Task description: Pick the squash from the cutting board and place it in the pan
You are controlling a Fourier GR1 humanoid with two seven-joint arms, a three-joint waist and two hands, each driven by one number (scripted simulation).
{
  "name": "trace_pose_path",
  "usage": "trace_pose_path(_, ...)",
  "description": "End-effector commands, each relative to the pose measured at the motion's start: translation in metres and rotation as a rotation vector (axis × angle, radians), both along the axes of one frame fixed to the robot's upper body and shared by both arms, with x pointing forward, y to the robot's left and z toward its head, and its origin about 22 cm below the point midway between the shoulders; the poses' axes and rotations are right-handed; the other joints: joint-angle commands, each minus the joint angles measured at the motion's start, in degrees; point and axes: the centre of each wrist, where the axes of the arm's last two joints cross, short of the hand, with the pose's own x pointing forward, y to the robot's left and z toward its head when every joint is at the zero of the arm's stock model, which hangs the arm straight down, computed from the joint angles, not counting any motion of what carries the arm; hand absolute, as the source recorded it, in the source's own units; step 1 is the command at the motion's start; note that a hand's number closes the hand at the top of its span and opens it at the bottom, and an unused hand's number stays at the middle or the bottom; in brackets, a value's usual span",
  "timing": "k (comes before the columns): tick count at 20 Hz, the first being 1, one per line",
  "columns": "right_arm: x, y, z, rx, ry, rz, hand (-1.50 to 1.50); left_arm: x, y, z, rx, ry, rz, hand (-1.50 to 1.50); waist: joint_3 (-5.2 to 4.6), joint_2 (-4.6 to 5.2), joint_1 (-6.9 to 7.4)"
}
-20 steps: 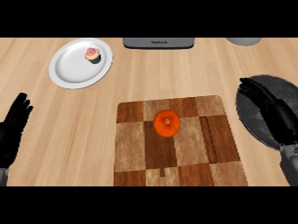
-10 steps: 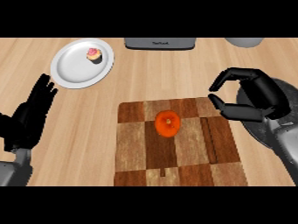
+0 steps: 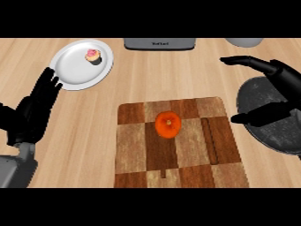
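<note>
A kitchen: a wooden worktop (image 3: 178,75) carries a chequered cutting board (image 3: 198,154), a dark pan (image 3: 273,132), a toaster (image 3: 160,43) and a plate (image 3: 74,70) with a cupcake (image 3: 92,55).

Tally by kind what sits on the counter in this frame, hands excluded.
Food: 2, orange squash, small cupcake
Boards: 1, checkered wooden cutting board
Cookware: 1, dark round pan
Plates: 1, white round plate
Grey items at far edge: 2
Total: 7

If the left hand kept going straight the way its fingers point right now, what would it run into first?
The left hand has straight fingers aimed up and slightly right in the view, toward the plate. The plate's near rim would likely come first, before the cupcake on it. The hand's height above the counter is unclear, so it might pass over.
</note>
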Motion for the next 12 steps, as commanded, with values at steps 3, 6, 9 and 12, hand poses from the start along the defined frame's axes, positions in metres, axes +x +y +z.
trace_pose_path(3,0.014,0.055,0.046,-0.201,-0.040,0.066,-1.50,-0.011,-0.013,-0.010,-0.015,-0.005,-0.010,0.00,-0.09,-0.09,0.94)
trace_pose_path(6,0.013,0.077,0.056,-0.359,-0.079,0.058,-1.50,0.006,-0.010,0.012,-0.006,0.002,-0.014,0.00,-0.09,-0.11,0.54)
trace_pose_path(9,0.014,0.101,0.063,-0.493,-0.065,0.062,-1.50,-0.014,-0.012,-0.006,0.001,0.004,-0.025,0.00,-0.11,-0.25,0.98)
trace_pose_path(12,0.010,0.121,0.067,-0.594,-0.033,0.110,-1.50,-0.005,0.001,-0.002,0.007,0.004,-0.002,0.00,-0.10,-0.15,0.27)
